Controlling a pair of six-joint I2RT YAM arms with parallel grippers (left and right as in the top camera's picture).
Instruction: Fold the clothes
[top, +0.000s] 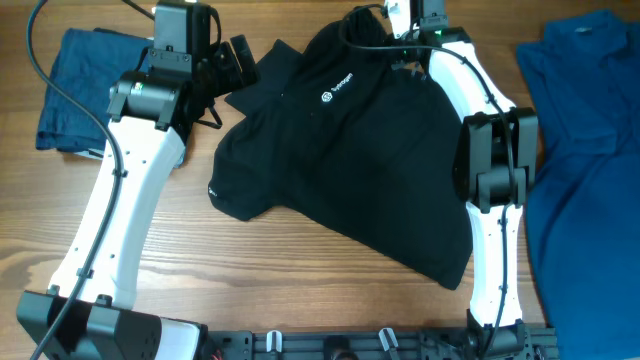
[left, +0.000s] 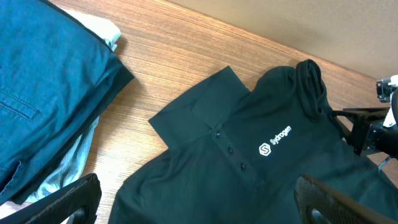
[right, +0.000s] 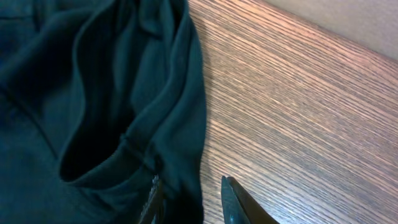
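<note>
Showing a black T-shirt (top: 360, 160) rumpled across mid-desk (top: 280, 290), with left tool (top: 237, 70) near its collar, fingers wide apart, and right tool (right: 189, 202) at the far shoulder, fingers narrowly apart astride the hem (right: 194, 112), not visibly pinching. Risks slipping off thin fabric, or dragging the bunched cloth toward the blue shirt (top: 590, 130). Shows no containers.

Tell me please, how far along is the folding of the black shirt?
Done: nothing yet. The shirt lies unfolded and rumpled on the table, logo up.
In hand: the right gripper straddles the shirt's edge, though a firm grip cannot be told. The left gripper hangs open near the collar.
Left: all the folds.
</note>
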